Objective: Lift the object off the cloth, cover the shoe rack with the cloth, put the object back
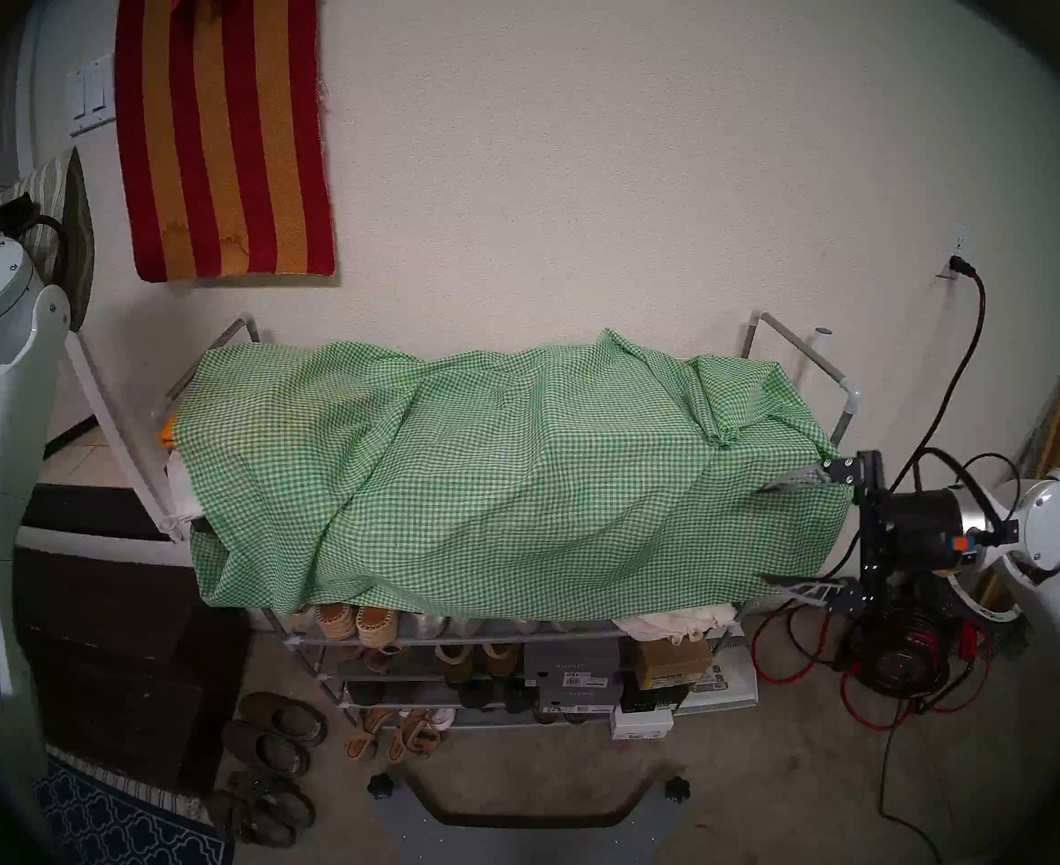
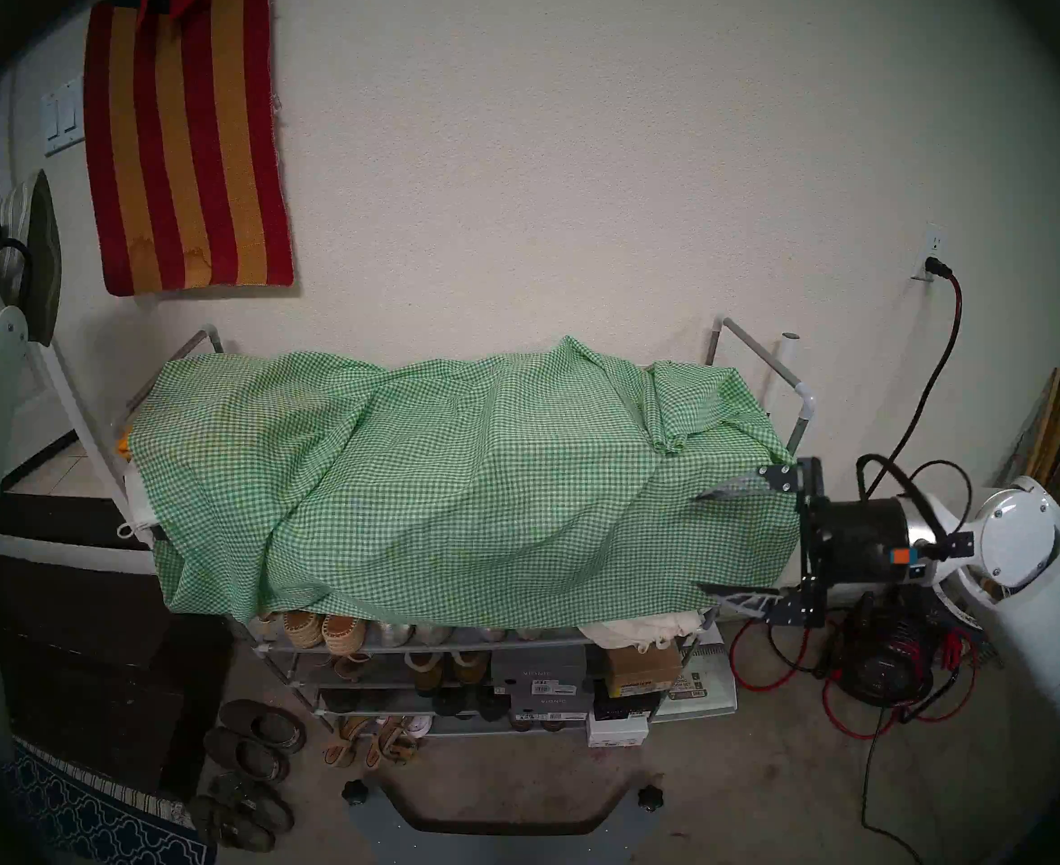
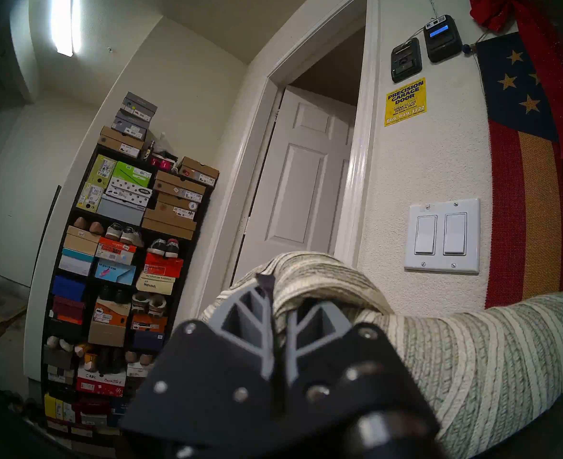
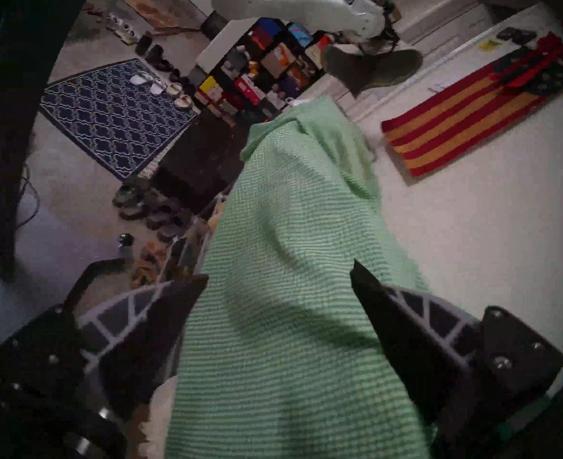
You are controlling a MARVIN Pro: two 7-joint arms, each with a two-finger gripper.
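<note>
Cream textured wall (image 1: 577, 158) with striped red-orange rug (image 1: 221, 127) hung up top left, outlet (image 1: 959, 246) right. Concrete floor (image 1: 764, 782) – navy patterned mat (image 1: 109, 826) at bottom-left corner. Tall black shelf of shoe boxes (image 3: 121, 276) beside white door (image 3: 303, 176).

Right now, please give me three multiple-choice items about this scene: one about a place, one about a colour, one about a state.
1. Where is the gingham cloth?
A. on the floor
B. draped over the shoe rack
C. hung on the wall

2. Which colours has the cloth?
A. green and white
B. blue and white
C. plain grey

3. How do the jaws of the right gripper stand?
A. closed on the cloth
B. closed, empty
C. wide apart, empty

Key: 1 B, it covers the rack's top; 2 A, small checks; 3 C, both fingers stand apart beside the cloth's edge.
</note>
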